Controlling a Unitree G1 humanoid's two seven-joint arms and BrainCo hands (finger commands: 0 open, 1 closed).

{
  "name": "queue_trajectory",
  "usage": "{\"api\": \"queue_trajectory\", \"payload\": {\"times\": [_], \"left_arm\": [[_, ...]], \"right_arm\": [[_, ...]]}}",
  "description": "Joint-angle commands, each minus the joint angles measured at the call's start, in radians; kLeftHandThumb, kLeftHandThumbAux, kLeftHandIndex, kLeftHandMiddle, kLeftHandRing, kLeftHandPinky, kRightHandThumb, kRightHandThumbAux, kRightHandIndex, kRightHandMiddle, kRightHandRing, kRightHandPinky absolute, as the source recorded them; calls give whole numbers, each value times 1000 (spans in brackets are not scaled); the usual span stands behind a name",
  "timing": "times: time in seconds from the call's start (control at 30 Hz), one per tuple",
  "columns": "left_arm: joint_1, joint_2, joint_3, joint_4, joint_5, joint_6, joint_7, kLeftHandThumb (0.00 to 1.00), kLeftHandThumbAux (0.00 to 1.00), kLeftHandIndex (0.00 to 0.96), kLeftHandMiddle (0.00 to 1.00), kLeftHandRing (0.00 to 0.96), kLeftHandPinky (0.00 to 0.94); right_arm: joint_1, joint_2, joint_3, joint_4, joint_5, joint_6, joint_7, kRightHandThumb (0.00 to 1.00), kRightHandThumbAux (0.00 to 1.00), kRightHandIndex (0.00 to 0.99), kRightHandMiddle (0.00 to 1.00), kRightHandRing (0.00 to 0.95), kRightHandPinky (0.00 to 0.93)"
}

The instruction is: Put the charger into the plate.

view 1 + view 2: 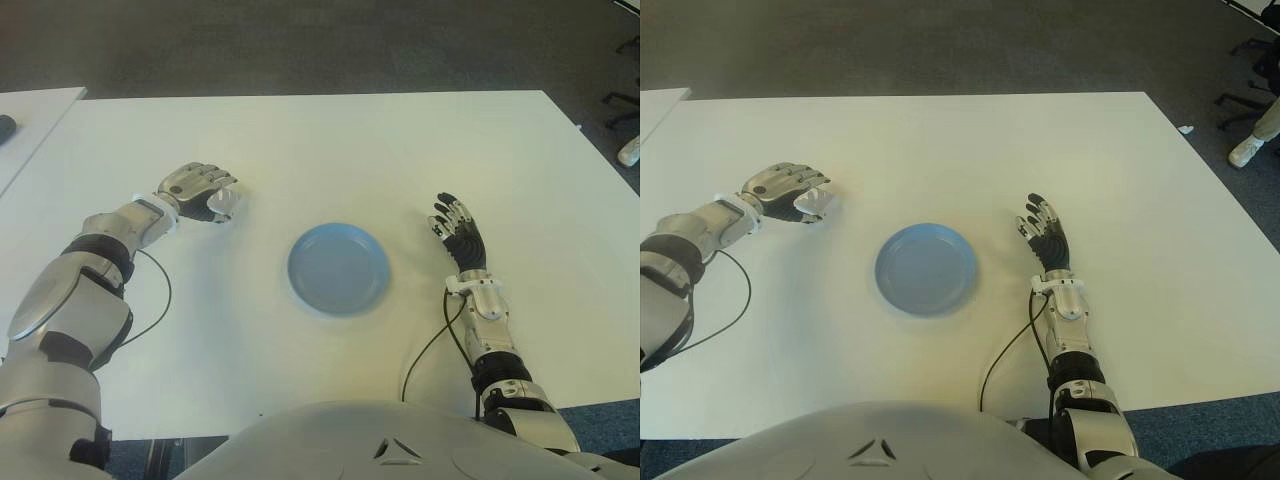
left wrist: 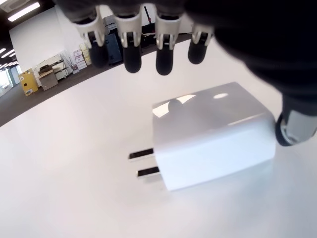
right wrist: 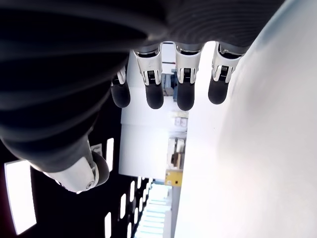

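Note:
A white wall charger (image 2: 213, 134) with two prongs lies flat on the white table (image 1: 350, 150), left of the blue plate (image 1: 338, 268). My left hand (image 1: 205, 192) hovers over the charger. Its fingers (image 2: 164, 62) curve above the block without closing on it, and the thumb (image 2: 294, 126) sits at the charger's end. In the eye views the charger (image 1: 226, 207) peeks out under the fingertips. The plate holds nothing. My right hand (image 1: 456, 228) shows to the right of the plate, fingers spread and holding nothing.
Thin black cables run from both wrists toward my body (image 1: 160, 290). A second white table (image 1: 30, 120) stands at the far left with a dark object (image 1: 5, 127) on it. Dark floor lies beyond the far edge, with chair legs (image 1: 1240, 50) at the right.

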Motion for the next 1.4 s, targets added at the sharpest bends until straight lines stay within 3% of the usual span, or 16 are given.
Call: {"api": "queue_trajectory", "payload": {"times": [0.03, 0.3, 0.43, 0.53, 0.6, 1.0, 1.4], "left_arm": [[-16, -10, 9, 19, -15, -6, -46, 465, 383, 79, 108, 102, 96], [-10, -21, 14, 27, -22, -10, -61, 482, 368, 79, 113, 108, 108], [-5, -25, 12, 27, -25, -15, -67, 475, 366, 77, 110, 104, 105], [-3, -37, 12, 32, -29, -16, -79, 471, 364, 74, 106, 99, 103], [1, -47, 13, 34, -33, -16, -88, 471, 364, 72, 102, 94, 100], [41, -115, 18, 37, -40, 4, -66, 473, 368, 67, 98, 92, 99], [93, -150, 3, 36, -53, 18, -36, 488, 379, 63, 102, 102, 114]], "right_arm": [[169, 38, 6, 50, 11, 70, 21, 322, 660, 126, 128, 96, 107], [194, 28, -15, 25, 84, 96, 118, 365, 674, 149, 134, 90, 80], [205, 25, -24, 26, 106, 65, 160, 365, 670, 163, 139, 101, 115], [258, 40, -16, -64, 129, 15, 197, 345, 678, 165, 145, 116, 132], [263, 40, -23, -59, 146, -13, 223, 329, 689, 160, 149, 125, 137], [311, 38, -81, -123, 276, -42, 397, 269, 677, 128, 120, 100, 84], [374, 45, -119, -196, 304, -30, 463, 249, 666, 121, 101, 80, 65]]}}
